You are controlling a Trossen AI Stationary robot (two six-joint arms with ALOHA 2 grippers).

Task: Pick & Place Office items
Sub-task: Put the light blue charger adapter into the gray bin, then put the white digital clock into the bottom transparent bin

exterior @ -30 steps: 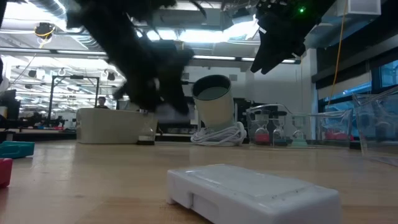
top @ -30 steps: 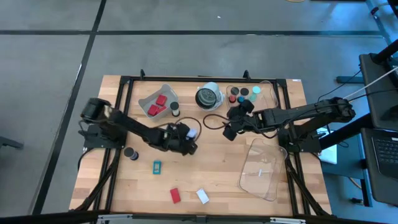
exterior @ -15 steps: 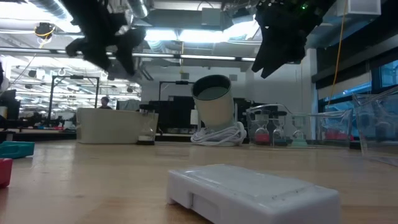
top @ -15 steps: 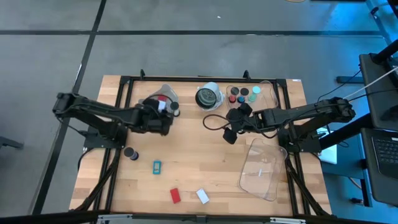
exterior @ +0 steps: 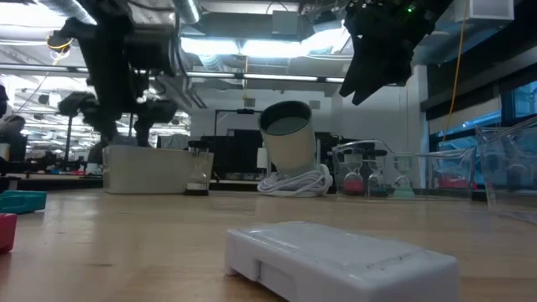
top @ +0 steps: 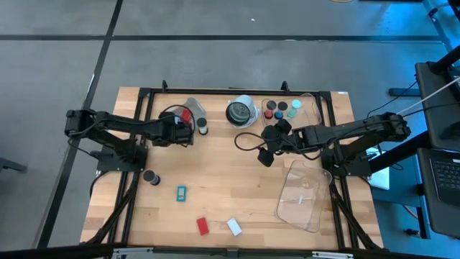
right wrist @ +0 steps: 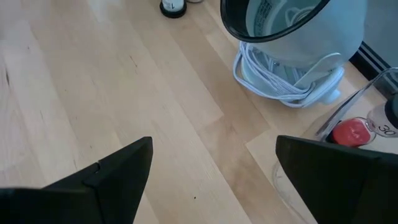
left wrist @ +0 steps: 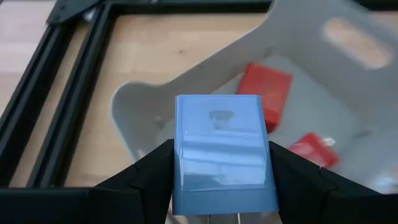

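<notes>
The left gripper (left wrist: 221,186) is gripping a pale-blue block (left wrist: 221,152) between its closed-in fingers, hanging over the grey tray (top: 188,110) at the table's far left — the left wrist view is showing the two red blocks (left wrist: 264,94) lying in it. A black frame rail (left wrist: 62,81) is running just beside the tray. The right gripper (right wrist: 211,180) is hovering mid-table with fingers spread wide, holding nothing, near the white-and-black round object (right wrist: 292,37). In the high view a teal block (top: 182,192), a red block (top: 203,226) and a white block (top: 234,227) are lying near the front edge.

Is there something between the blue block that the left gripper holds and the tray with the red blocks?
Nothing visible. The left gripper holds the blue block above the tray, where two red blocks lie.
</notes>
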